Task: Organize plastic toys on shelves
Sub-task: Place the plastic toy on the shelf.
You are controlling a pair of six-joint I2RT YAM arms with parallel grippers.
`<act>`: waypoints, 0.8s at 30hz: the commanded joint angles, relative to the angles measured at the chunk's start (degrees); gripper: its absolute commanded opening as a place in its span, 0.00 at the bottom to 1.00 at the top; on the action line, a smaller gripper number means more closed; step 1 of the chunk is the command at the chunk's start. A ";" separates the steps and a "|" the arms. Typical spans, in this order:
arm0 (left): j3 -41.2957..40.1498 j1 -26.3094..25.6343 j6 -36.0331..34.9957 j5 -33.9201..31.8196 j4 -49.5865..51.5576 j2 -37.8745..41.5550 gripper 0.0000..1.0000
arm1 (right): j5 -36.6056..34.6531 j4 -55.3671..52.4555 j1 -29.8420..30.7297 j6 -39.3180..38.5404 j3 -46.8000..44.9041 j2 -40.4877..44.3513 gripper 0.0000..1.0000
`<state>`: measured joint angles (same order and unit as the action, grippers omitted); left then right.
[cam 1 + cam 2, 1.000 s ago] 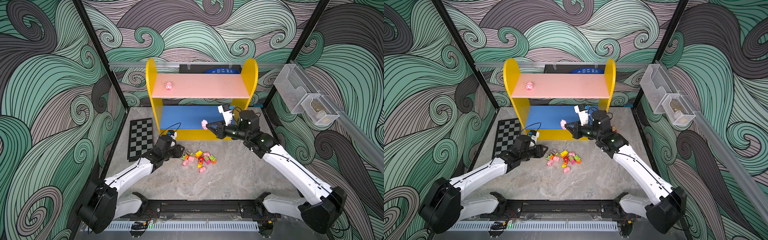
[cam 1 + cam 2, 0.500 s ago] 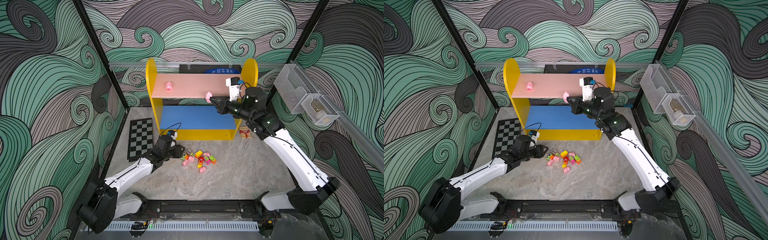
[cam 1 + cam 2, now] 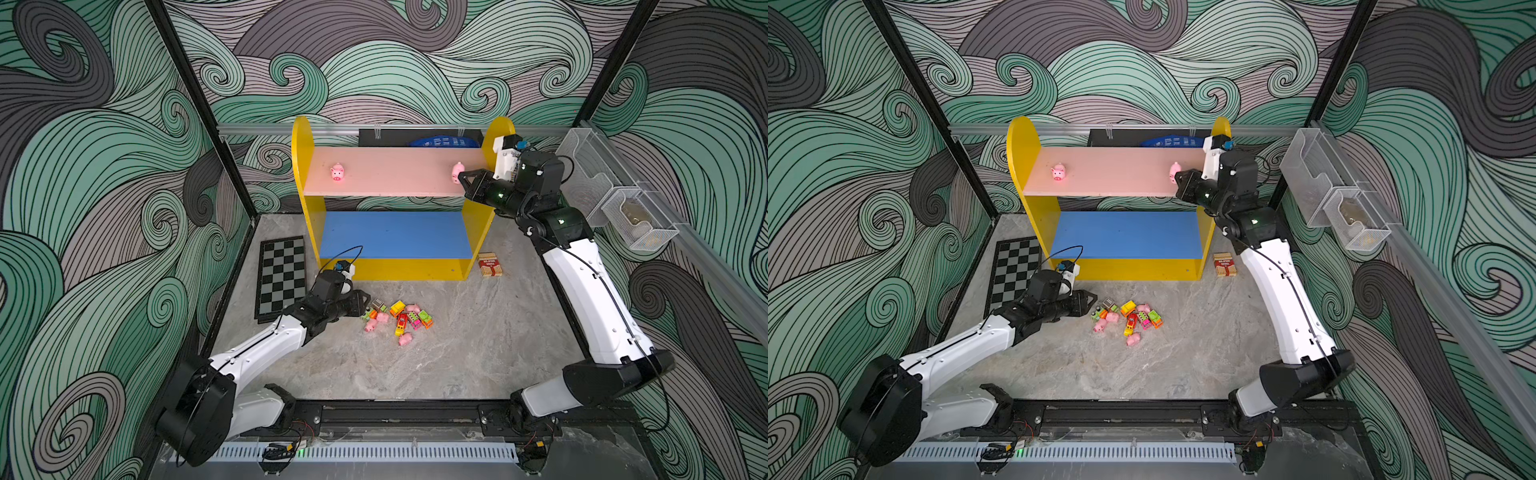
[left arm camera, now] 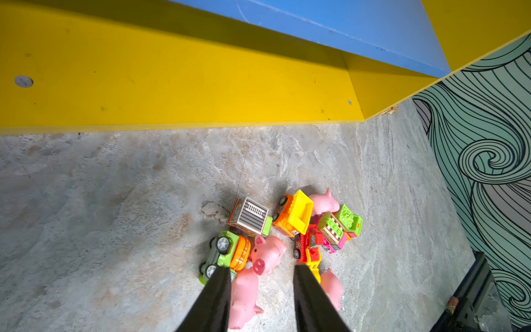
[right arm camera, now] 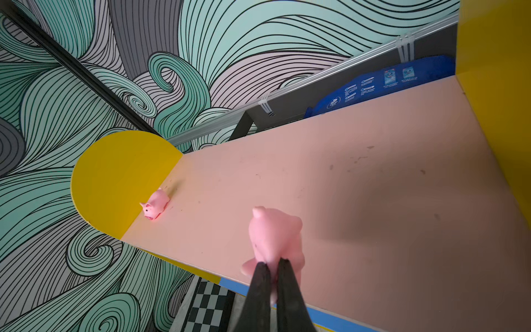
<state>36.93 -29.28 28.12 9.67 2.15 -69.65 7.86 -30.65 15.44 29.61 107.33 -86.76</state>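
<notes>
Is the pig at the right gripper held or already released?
Held: the right gripper is shut on the pig, over the pink upper board.

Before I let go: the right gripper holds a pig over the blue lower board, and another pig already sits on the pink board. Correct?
Not quite. The right gripper holds the pig over the pink upper board, not the blue lower board; the right wrist view shows it. The other pig does sit there.
</notes>
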 commanded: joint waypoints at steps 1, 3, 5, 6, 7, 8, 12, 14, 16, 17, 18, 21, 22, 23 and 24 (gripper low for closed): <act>0.36 0.45 0.36 0.83 0.04 -0.44 0.41 | -0.61 -2.59 -1.01 0.27 2.12 -0.91 0.00; 0.43 0.46 0.36 0.79 0.04 -0.56 0.40 | -0.93 -3.74 -1.29 0.07 3.20 -1.68 0.00; 0.49 0.42 0.36 0.81 -0.04 -0.66 0.41 | -1.42 -4.54 -1.52 0.00 3.91 -2.08 0.00; 0.43 0.45 0.36 0.80 -0.13 -0.70 0.41 | -1.74 -4.74 -1.55 -0.07 3.99 -2.16 0.00; 0.48 0.48 0.36 0.75 -0.13 -0.71 0.41 | -2.23 -4.96 -1.70 -0.08 4.11 -2.26 0.00; 0.46 0.52 0.36 0.79 -0.20 -0.91 0.41 | -2.69 -5.31 -1.86 -0.17 4.30 -2.35 0.00; 0.64 0.52 0.36 0.86 -0.30 -1.26 0.41 | -2.89 -7.01 -2.34 -0.43 5.25 -3.17 0.00; 0.69 0.47 0.42 0.80 -0.30 -1.39 0.41 | -3.17 -7.14 -2.52 -0.46 5.10 -3.09 0.00; 0.78 0.49 0.37 0.88 -0.45 -1.52 0.41 | -3.60 -7.14 -2.68 -0.45 4.98 -2.97 0.00; 0.85 0.53 0.49 0.93 -0.48 -1.69 0.41 | -3.99 -7.18 -2.81 -0.52 4.92 -2.88 0.00; 0.87 0.49 0.49 1.03 -0.51 -1.72 0.41 | -3.87 -7.14 -3.00 -0.57 4.82 -2.89 0.01; 0.78 0.53 0.45 1.06 -0.66 -1.95 0.41 | -3.56 -7.19 -3.40 -0.54 4.61 -3.08 0.08; 0.78 0.54 0.45 1.13 -0.64 -2.05 0.40 | -3.62 -7.14 -3.49 -0.60 4.58 -3.22 0.09; 0.81 0.53 0.47 1.14 -0.63 -2.07 0.41 | -3.59 -7.18 -3.55 -0.61 4.56 -3.37 0.10; 0.78 0.54 0.46 1.16 -0.66 -2.16 0.41 | -3.52 -7.14 -3.59 -0.63 4.64 -3.50 0.11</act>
<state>36.93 -29.26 28.14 9.74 1.93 -71.18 4.86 -37.15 12.21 29.47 111.04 -89.60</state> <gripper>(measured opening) 0.406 0.108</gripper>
